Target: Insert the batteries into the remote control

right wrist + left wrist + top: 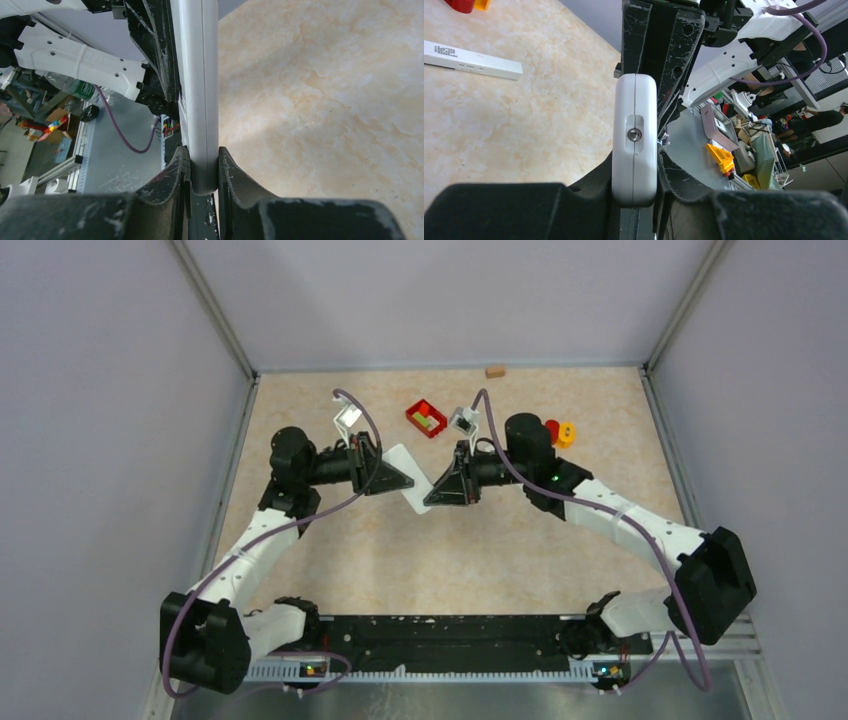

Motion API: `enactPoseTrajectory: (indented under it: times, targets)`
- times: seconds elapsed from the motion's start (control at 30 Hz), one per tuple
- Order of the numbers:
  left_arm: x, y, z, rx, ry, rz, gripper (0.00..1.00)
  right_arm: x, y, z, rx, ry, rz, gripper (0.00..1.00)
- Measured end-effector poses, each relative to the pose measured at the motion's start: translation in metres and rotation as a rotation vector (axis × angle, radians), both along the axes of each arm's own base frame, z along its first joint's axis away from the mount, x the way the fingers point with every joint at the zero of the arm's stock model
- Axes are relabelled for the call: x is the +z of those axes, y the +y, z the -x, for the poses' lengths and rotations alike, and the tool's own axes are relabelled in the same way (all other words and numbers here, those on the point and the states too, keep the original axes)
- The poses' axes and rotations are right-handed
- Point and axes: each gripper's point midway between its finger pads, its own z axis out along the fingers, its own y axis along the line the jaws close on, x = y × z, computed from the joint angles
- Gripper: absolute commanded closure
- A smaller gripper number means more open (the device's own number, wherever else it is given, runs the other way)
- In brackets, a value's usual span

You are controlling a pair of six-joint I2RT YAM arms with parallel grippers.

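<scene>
The smooth white remote (404, 460) is held over the middle of the marbled beige desk (330, 540), with the left hand (400, 480) clenched on one end and the right hand (432, 498) clenched on the other, and both ends stick out past the black hands from above. Behind it lie a red tray (426, 418) with green and yellow contents, red and orange pieces (558, 432) and a small brown block (494, 370); the batteries are too small to pick out. Only the left wrist view shows a screw (635, 133) in the remote's rounded end and a long white bar (471, 60) flat on the desk, while the right wrist view shows the remote's thin edge pinched between scuffed fingers (240, 175).
</scene>
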Motion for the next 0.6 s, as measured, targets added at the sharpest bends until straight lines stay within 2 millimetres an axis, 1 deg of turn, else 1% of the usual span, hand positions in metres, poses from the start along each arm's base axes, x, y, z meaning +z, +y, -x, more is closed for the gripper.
enactPoseTrajectory:
  times: [0.1, 0.2, 0.33, 0.4, 0.43, 0.5, 0.57, 0.6]
  targets:
    - [0.0, 0.001, -0.001, 0.006, -0.003, 0.005, 1.0, -0.001, 0.003, -0.001, 0.002, 0.041, -0.005, 1.0]
    - [-0.002, 0.001, -0.004, 0.026, 0.01, 0.011, 1.0, -0.002, 0.005, -0.002, -0.011, 0.09, -0.006, 1.0]
    - [-0.002, 0.001, -0.01, 0.064, 0.016, 0.013, 0.65, -0.003, 0.007, -0.007, -0.042, 0.105, -0.009, 1.0]
    - [-0.003, 0.002, -0.015, 0.104, 0.014, 0.007, 0.38, -0.003, 0.007, -0.011, -0.061, 0.096, -0.009, 1.0]
    - [-0.004, 0.001, -0.017, 0.121, 0.015, 0.001, 0.27, -0.002, 0.008, -0.014, -0.083, 0.082, -0.012, 1.0]
    - [-0.009, -0.001, -0.015, 0.134, 0.029, -0.017, 0.03, 0.0, 0.007, -0.024, -0.146, 0.056, -0.01, 1.0]
    - [-0.011, -0.001, -0.016, 0.161, 0.029, -0.034, 0.01, 0.001, 0.001, -0.038, -0.23, 0.024, -0.002, 1.0]
    - [-0.012, 0.001, -0.02, 0.193, 0.034, -0.042, 0.01, 0.001, -0.003, -0.041, -0.261, 0.009, 0.005, 1.0]
